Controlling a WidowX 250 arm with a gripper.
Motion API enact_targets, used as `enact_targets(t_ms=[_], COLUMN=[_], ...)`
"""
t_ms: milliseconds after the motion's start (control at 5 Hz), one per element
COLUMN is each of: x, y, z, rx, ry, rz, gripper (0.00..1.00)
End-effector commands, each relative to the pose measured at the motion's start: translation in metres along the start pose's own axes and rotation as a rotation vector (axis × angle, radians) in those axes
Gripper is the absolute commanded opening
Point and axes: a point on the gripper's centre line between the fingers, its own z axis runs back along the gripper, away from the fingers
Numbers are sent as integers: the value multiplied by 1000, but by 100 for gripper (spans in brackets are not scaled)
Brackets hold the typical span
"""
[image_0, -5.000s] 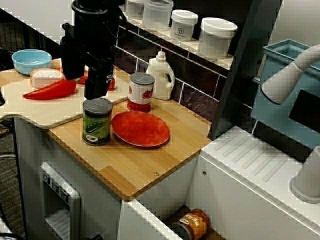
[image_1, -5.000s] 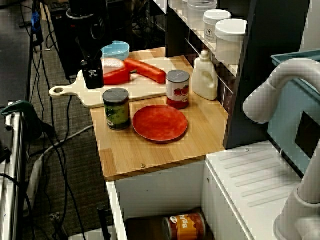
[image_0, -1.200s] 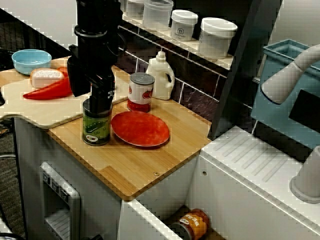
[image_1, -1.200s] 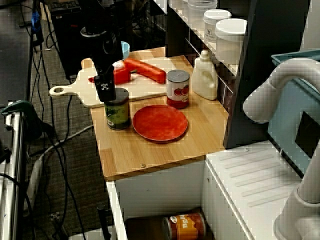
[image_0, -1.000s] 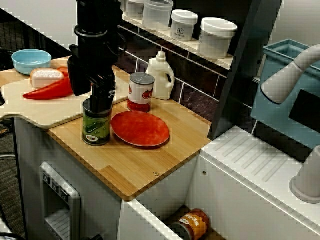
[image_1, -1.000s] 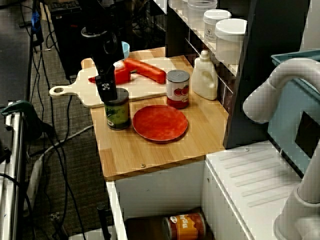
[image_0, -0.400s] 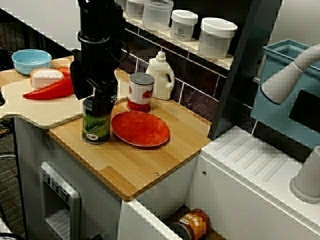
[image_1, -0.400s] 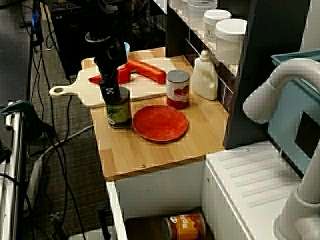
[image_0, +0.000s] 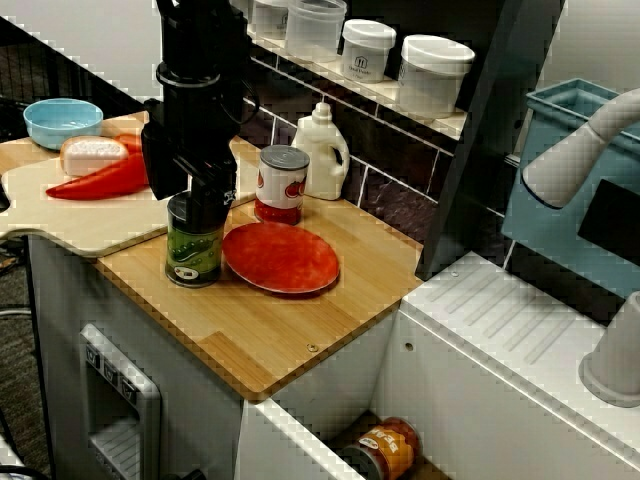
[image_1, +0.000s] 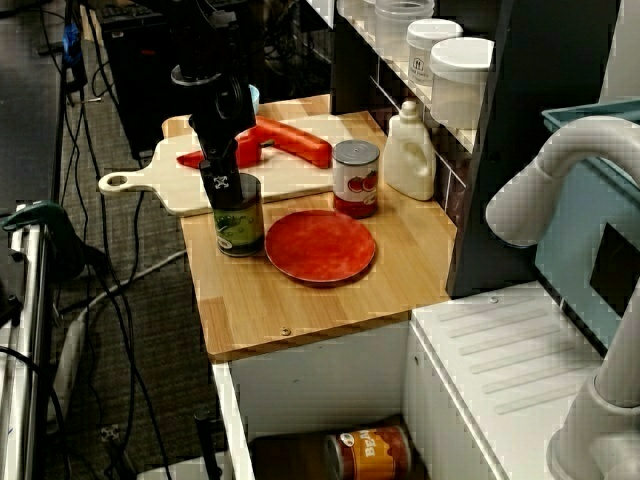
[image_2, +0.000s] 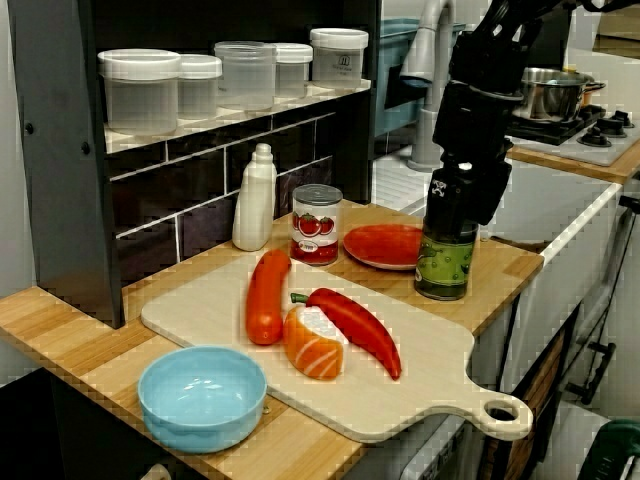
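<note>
The pincer (image_0: 200, 205) comes straight down from the black arm and is clamped on the upper part of a green can (image_0: 194, 252), one finger on each side of the rim. From the cutting-board end, a finger (image_2: 452, 196) lies flat against the can's wall, just under the lid. The can stands upright on the wooden counter (image_0: 285, 345), near the front edge. Its base still rests there.

It looks like a full tin of food, so I judge it stiff and fairly heavy for its size. The smooth metal wall and glossy paper label are likely to slide under a light squeeze. It will not crush or break. A hold lower on the body, closer to the middle of the label, seems safer than one at the rim (where a tall can tends to swing).

A red plate (image_0: 280, 257) lies just beside the can, almost touching it. Behind the plate stand a tomato can (image_0: 283, 185) and a white bottle (image_0: 322, 152), close together against the tiled wall. On the can's other side is a pale cutting board (image_0: 90, 228) carrying a red pepper (image_0: 100, 181), with a blue bowl (image_0: 62, 121) beyond it. Lidded jars (image_0: 432, 75) line the shelf above.
</note>
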Motion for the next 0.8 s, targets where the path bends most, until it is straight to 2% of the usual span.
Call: enact_targets(t_ms=[0, 600], x=[3, 9], y=[2, 7], z=[9, 29], rx=[-6, -35], ry=[-5, -10], rz=[0, 17], gripper=[100, 100])
